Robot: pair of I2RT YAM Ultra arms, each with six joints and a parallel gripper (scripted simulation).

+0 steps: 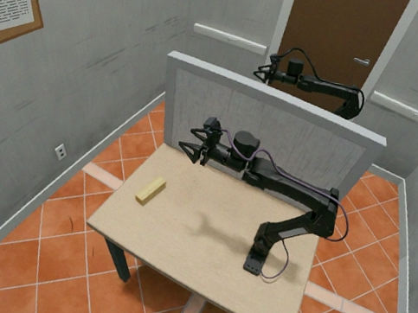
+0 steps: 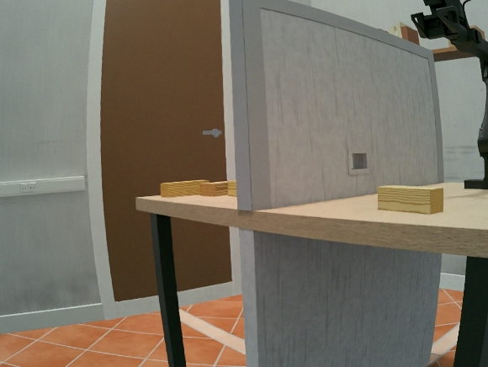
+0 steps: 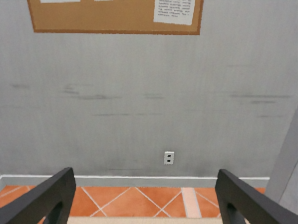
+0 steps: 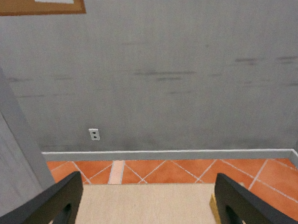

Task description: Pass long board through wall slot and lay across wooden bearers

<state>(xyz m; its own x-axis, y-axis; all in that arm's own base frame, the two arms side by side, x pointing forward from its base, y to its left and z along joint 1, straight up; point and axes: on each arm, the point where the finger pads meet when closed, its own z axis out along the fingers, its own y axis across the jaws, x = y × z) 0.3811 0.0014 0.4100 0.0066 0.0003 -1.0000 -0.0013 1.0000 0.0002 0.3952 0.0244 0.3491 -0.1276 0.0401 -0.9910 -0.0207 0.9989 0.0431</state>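
Note:
The grey panel wall (image 1: 267,119) stands across the table, and its small slot (image 2: 358,161) shows in the exterior view. Several wooden pieces (image 2: 198,188) lie on the table beyond the wall. I cannot tell which of them is the long board or a bearer, and the wall hides them in the top view. My left gripper (image 1: 186,138) is open and empty, high above the near side of the table, close to the wall. It also shows in the exterior view (image 2: 437,21). My right gripper (image 1: 263,71) is open and empty, raised above the wall's top on the far side.
A pale wooden offcut (image 1: 150,190) lies on the near side by the table's left edge and also shows in the exterior view (image 2: 410,199). The right wrist view shows a wood corner (image 4: 212,202) on the table below. The left arm's base (image 1: 255,262) stands at the near right.

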